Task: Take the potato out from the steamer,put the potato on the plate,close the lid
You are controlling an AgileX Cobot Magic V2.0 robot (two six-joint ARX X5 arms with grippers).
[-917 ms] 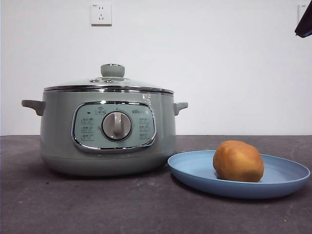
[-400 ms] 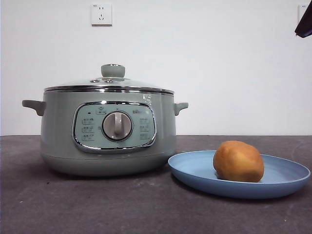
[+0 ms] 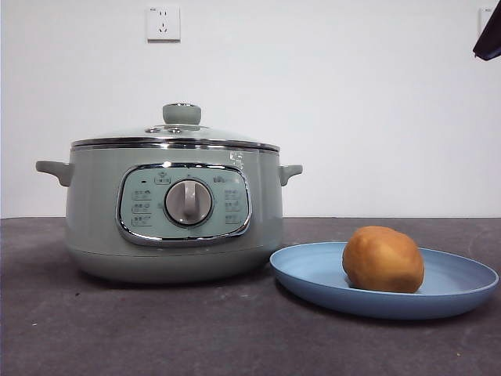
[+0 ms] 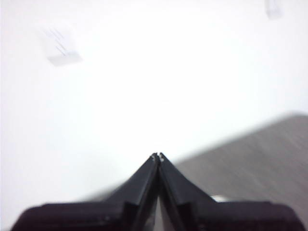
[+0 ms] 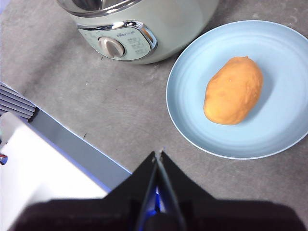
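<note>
The sage-green steamer [image 3: 174,211] stands at the left on the dark table, and the right wrist view shows its front panel [image 5: 120,43]. The lid [image 3: 176,135] sits shut on it, knob up. The orange-brown potato [image 3: 383,259] lies on the light blue plate [image 3: 313,278] to the steamer's right; the right wrist view shows both, potato [image 5: 234,90] on plate [image 5: 192,77]. My right gripper [image 5: 158,155] is shut and empty, high above the table near the plate. My left gripper [image 4: 157,156] is shut and empty, facing the white wall.
A wall socket [image 3: 163,23] sits on the white wall behind the steamer. A black arm tip [image 3: 489,35] shows at the top right corner. A white and blue edge [image 5: 43,154] lies at the table's near side in the right wrist view.
</note>
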